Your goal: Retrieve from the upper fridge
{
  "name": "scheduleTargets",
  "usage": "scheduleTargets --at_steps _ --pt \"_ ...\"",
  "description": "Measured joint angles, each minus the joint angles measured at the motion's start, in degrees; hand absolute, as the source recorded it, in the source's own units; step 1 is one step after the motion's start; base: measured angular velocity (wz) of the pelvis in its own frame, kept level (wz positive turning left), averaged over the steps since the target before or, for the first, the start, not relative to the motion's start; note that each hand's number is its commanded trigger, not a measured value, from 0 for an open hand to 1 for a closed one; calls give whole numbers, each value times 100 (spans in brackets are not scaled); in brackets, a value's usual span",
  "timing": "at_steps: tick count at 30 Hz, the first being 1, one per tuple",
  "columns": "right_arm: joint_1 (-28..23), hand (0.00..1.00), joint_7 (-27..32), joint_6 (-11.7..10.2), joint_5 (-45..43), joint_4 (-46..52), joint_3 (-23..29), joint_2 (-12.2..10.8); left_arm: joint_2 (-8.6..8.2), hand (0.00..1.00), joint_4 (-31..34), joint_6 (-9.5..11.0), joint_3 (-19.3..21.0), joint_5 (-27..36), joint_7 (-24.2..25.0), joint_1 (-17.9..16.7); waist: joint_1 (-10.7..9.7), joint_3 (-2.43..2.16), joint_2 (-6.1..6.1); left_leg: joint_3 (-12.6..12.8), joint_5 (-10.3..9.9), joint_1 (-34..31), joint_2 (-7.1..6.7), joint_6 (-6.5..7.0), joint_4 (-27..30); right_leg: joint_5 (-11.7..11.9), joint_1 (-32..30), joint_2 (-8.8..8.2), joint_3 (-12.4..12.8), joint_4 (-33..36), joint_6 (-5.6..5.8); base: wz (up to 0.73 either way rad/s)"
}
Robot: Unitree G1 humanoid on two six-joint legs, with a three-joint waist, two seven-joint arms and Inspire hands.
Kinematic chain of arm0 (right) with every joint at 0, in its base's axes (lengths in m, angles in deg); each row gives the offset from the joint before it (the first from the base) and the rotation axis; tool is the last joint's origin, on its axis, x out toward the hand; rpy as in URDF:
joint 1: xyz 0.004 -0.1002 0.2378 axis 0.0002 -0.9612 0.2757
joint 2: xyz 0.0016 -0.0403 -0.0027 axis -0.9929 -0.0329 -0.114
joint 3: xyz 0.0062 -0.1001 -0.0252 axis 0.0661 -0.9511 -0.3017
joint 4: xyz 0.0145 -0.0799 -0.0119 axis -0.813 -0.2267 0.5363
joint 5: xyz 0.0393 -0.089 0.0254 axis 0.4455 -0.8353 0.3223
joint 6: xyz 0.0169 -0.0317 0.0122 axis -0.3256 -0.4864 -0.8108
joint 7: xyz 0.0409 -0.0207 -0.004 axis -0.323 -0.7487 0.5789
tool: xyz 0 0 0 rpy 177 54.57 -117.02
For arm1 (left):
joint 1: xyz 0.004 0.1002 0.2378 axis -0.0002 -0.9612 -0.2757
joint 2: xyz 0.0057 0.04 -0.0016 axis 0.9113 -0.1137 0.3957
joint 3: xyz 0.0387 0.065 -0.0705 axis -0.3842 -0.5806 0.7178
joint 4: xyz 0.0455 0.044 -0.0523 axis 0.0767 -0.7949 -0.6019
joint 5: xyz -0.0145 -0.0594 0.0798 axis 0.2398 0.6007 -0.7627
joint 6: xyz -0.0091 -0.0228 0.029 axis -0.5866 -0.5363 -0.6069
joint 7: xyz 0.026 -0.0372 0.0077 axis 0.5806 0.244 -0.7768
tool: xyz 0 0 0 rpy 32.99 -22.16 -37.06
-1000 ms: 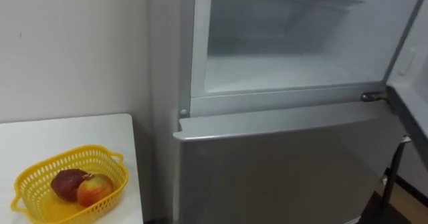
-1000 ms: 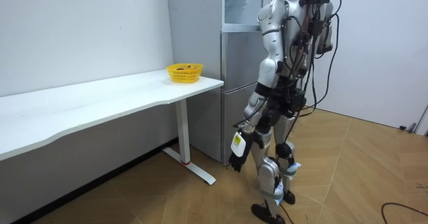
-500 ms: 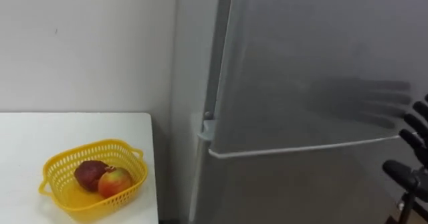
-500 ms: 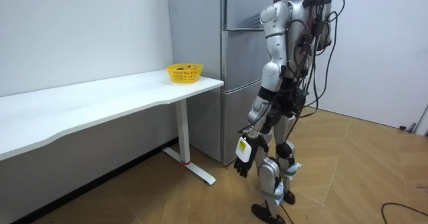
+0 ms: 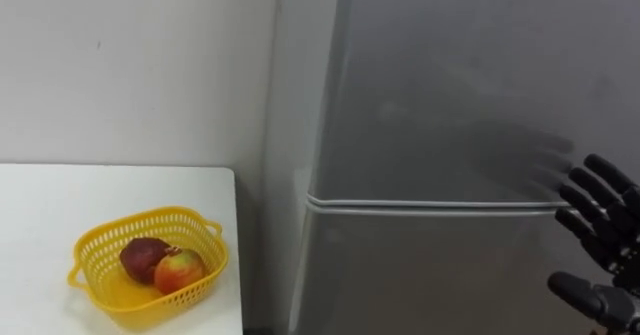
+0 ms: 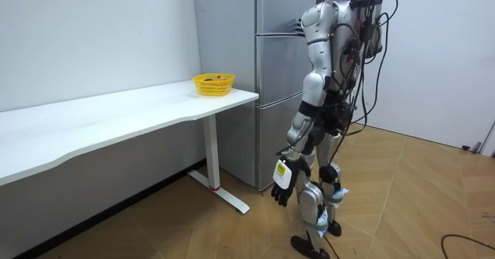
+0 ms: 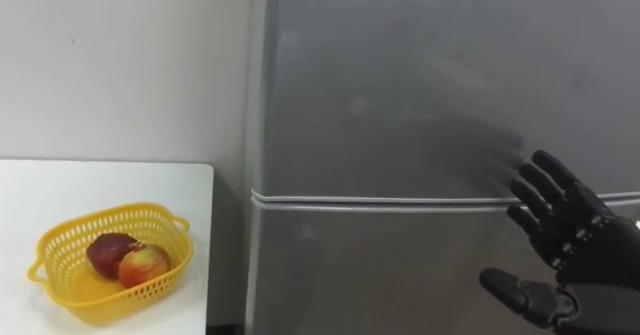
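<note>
Fridge [image 5: 450, 95], two doors shut, right hand [image 7: 595, 250] lower right, fingers spread, empty, left hand [image 6: 283, 183] hanging loose-fingered, one yellow basket [image 5: 150, 213], two apples [image 5: 178, 271].

Finding: no text, brand, number or sign can be read on any surface. One label noted: a pale tag [image 6: 281, 170] on the back of the left hand [image 6: 280, 189], which hangs at the robot's side in the room view. Its print is too small to make out.
</note>
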Motion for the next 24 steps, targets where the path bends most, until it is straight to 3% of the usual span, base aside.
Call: scheduleTargets --at_steps 18,24 --pt "-162 0 -7 -2 64 -32 0 0 37 0 -35 2 -3 373 -135 89 32 -2 -7 22 -4 34 8 -7 1 1 71 8 -9 -8 -2 0" --pt "-298 0 446 -2 211 -21 8 0 40 0 -48 7 11 361 -355 113 82 2 13 -2 -5 27 1 -8 -1 2 79 -3 -36 -5 -2 1"
